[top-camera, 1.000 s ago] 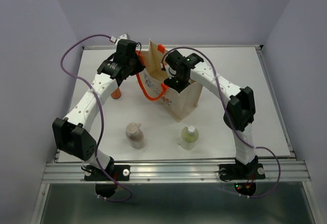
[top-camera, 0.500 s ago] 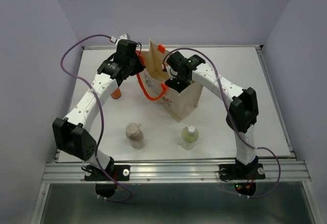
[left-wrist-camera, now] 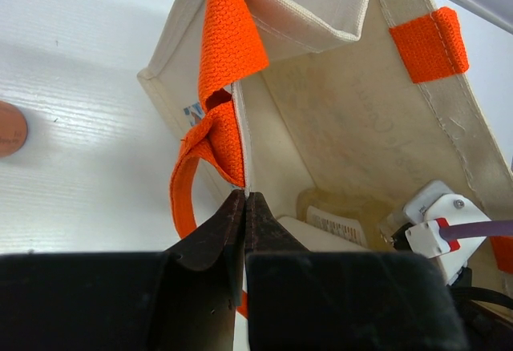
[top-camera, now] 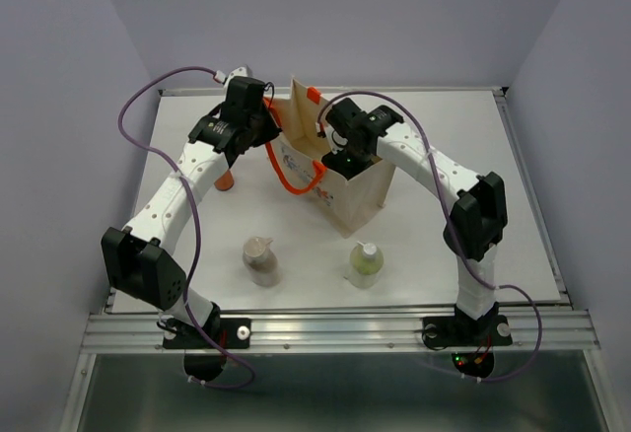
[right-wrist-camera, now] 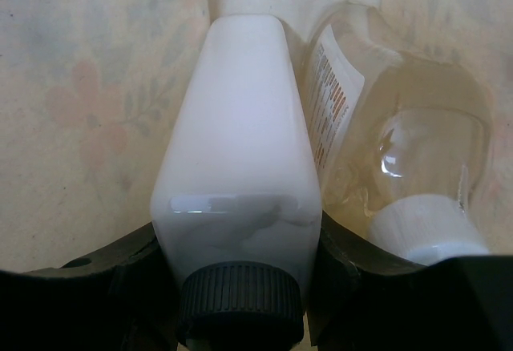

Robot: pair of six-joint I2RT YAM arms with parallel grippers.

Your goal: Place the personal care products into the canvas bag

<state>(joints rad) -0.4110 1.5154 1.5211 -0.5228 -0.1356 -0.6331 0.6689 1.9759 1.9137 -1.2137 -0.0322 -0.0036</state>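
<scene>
The canvas bag [top-camera: 357,187] stands open mid-table, orange handles [top-camera: 288,178] hanging on its left. My left gripper [top-camera: 267,128] is shut on the bag's left rim beside a handle, and its jaws pinch the cloth edge in the left wrist view [left-wrist-camera: 244,197]. My right gripper [top-camera: 342,156] is inside the bag, shut on the whitish bottle with dark cap [right-wrist-camera: 236,159]. The amber bottle [right-wrist-camera: 401,143] lies right beside it on the bag's floor. The tan-brown bottle [top-camera: 261,260] and pale green bottle [top-camera: 365,264] sit on the table in front. The orange bottle [top-camera: 225,180] is half hidden under my left arm.
The bag's interior shows in the left wrist view [left-wrist-camera: 361,102], with my right arm's white cable plug [left-wrist-camera: 437,219] low inside. The table's raised rim [top-camera: 532,195] bounds the white top. A metal rail [top-camera: 335,328] runs along the near edge.
My right arm has shifted slightly to the right, its wrist staying in the bag. My left arm and the bottles on the table have not moved.
</scene>
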